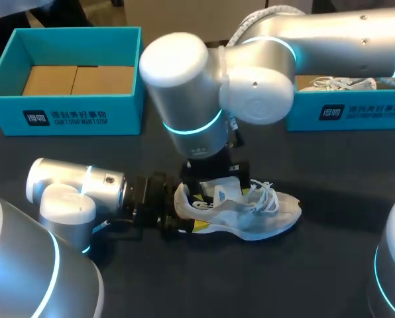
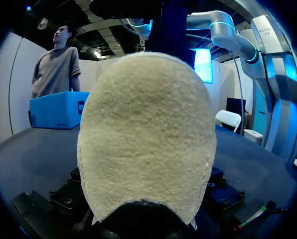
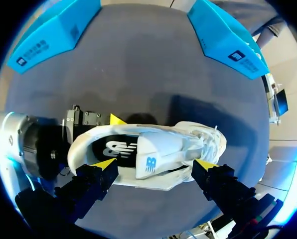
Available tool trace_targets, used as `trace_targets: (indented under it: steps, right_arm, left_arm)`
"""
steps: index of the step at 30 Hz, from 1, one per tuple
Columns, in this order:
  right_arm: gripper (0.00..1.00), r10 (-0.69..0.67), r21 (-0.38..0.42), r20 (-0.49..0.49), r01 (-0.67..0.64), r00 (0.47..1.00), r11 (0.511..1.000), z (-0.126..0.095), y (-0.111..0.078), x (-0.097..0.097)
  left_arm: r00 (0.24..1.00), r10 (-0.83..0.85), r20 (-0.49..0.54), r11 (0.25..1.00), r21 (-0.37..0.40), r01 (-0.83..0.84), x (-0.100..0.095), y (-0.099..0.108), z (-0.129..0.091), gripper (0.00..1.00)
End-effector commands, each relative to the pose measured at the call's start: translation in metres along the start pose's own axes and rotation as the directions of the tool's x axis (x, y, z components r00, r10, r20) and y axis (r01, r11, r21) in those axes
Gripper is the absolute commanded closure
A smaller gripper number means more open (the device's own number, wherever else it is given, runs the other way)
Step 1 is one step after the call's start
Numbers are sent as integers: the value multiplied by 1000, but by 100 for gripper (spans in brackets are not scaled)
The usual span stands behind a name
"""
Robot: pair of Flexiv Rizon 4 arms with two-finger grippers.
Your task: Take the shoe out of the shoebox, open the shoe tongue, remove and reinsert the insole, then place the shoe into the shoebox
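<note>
The shoe is lying on its sole on the desk, out of the teal shoebox and well apart from it, toe pointing toward my right. The left tool is sitting right at the heel, which is filling its wrist view. Whether it is grasping the shoe or only bracing it, I cannot tell. The right tool is hanging released above the shoe, with its yellow tips spread wide. The white tongue is showing ahead of it and the dark insole is lying exposed in the opening behind the tongue. This is looking like the start of the tongue-and-insole work. To do it well, the right tool should be coming down narrowed and centred on the tongue's free edge, pinching only that flap and clearing the laces. It should then be lifting toward the toe while the heel is being held steady, so the shoe is not tipping or sliding.
</note>
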State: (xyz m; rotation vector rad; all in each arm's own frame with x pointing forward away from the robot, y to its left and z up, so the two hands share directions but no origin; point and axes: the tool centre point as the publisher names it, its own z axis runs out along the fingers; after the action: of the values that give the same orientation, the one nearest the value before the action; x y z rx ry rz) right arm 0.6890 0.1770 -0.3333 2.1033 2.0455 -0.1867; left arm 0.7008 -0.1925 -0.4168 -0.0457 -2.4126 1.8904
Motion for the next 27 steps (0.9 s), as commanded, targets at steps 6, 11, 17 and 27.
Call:
trace_targets:
  steps: [6,11,17,27]
  right_arm:
    - [0,374,-40,126,-373,919,927,16,-7,-4]
    - [0,376,-44,113,-374,920,927,24,-3,-7]
    - [0,414,-57,93,-410,905,910,25,-2,-15]
    - [0,506,-64,46,-503,861,862,12,-5,-47]
  left_arm:
    - [1000,0,-1,1000,-1,0,-1,1,0,100]
    - [1000,0,-1,1000,-1,0,-1,1,0,100]
    - [1000,0,-1,1000,-1,0,-1,1,0,100]
    - [1000,0,-1,1000,-1,0,-1,1,0,100]
